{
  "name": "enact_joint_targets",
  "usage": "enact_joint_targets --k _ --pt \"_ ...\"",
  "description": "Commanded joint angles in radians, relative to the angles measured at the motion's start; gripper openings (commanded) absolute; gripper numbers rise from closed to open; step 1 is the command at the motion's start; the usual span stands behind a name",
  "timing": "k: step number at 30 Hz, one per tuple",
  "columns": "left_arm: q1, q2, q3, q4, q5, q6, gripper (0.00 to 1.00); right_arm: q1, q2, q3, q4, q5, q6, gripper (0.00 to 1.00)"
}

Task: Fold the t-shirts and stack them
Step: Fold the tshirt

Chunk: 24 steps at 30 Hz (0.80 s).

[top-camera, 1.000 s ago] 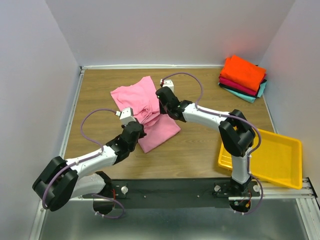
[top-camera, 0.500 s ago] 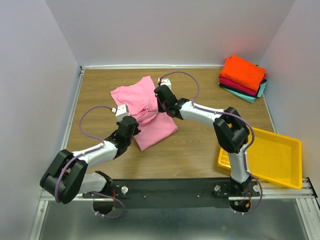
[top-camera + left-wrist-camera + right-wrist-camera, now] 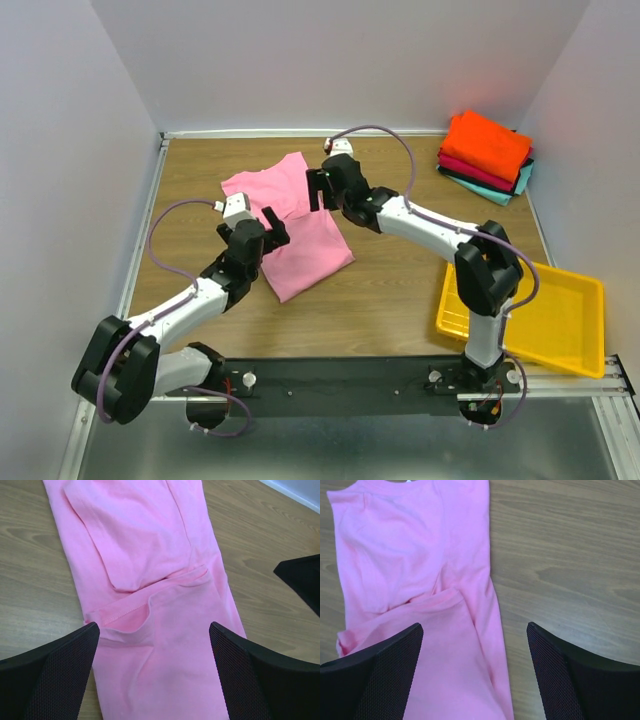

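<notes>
A light pink t-shirt lies partly folded on the wooden table, its lower part doubled over the upper. My left gripper hovers over the shirt's near left side, open and holding nothing. In the left wrist view the pink shirt fills the space under the open left gripper. My right gripper hangs over the shirt's far right edge, also open. The right wrist view shows the shirt's edge below the open right gripper. A stack of folded t-shirts, orange on top, sits at the back right.
A yellow plastic tray stands at the near right, beside the right arm's base. Bare wood lies between the pink shirt and the tray. White walls close in the table on three sides.
Both grippers went from shut on the pink shirt to open, letting the cloth go. Both have lifted off it, and the folded part now lies flatter on the table.
</notes>
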Motion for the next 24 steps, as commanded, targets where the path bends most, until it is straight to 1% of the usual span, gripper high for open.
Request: enact_joint_targets --k 1,8,11,18,24 --pt "-0.02 0.006 -0.039 -0.025 0.041 0.019 0.98 0.0 -0.056 -0.099 -0.01 -0.056 0.011 0.91" --pt "-0.115 -0.012 -0.096 -0.047 0.051 -0.042 0.98 -0.004 -0.126 -0.264 -0.003 -0.055 0.065 0.89" --pt "-0.14 -0.051 -0.125 -0.081 0.036 -0.076 0.98 -0.013 -0.159 -0.335 0.01 -0.067 0.085 0.86" --pt "-0.174 -0.155 -0.169 -0.121 0.027 -0.125 0.98 -0.021 -0.203 -0.455 0.066 -0.118 0.122 0.71" --pt "-0.209 -0.151 -0.183 -0.142 0.027 -0.149 0.98 -0.021 -0.202 -0.493 0.095 -0.161 0.136 0.67"
